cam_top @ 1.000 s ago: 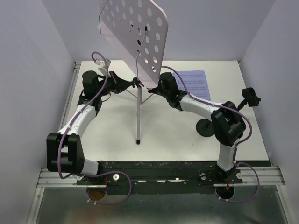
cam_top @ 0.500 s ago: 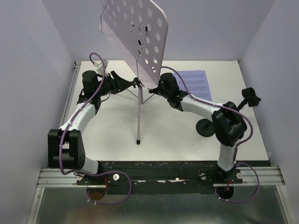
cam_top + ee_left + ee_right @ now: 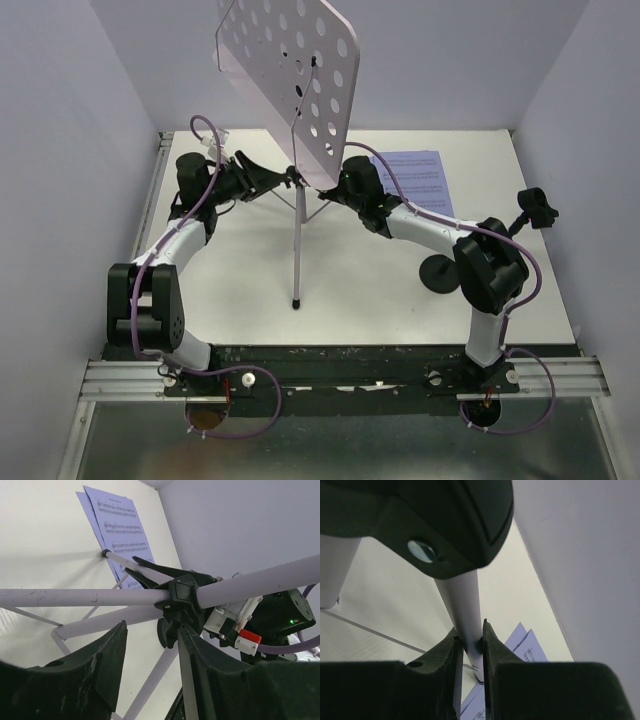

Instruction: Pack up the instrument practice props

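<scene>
Right wrist view is showing the right gripper (image 3: 469, 647) pinching the tripod pole (image 3: 462, 605); left gripper (image 3: 152, 630) is hovering spread at its black collar (image 3: 180, 597); folding it down likely needs clamping there.

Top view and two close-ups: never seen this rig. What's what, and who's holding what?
Two robot arms are bolted at the near edge of a white table. The wide picture looks down from above and behind them; the other two come from wrist cameras, so the dark shapes at the bottom are that arm's own fingers. Between the arms is a music stand with a lilac perforated plate. The right gripper is shut on its silver pole. The left gripper is open, facing the stand's black joint, holding nothing. On the table lie sheet-music pages and a black round base.
</scene>
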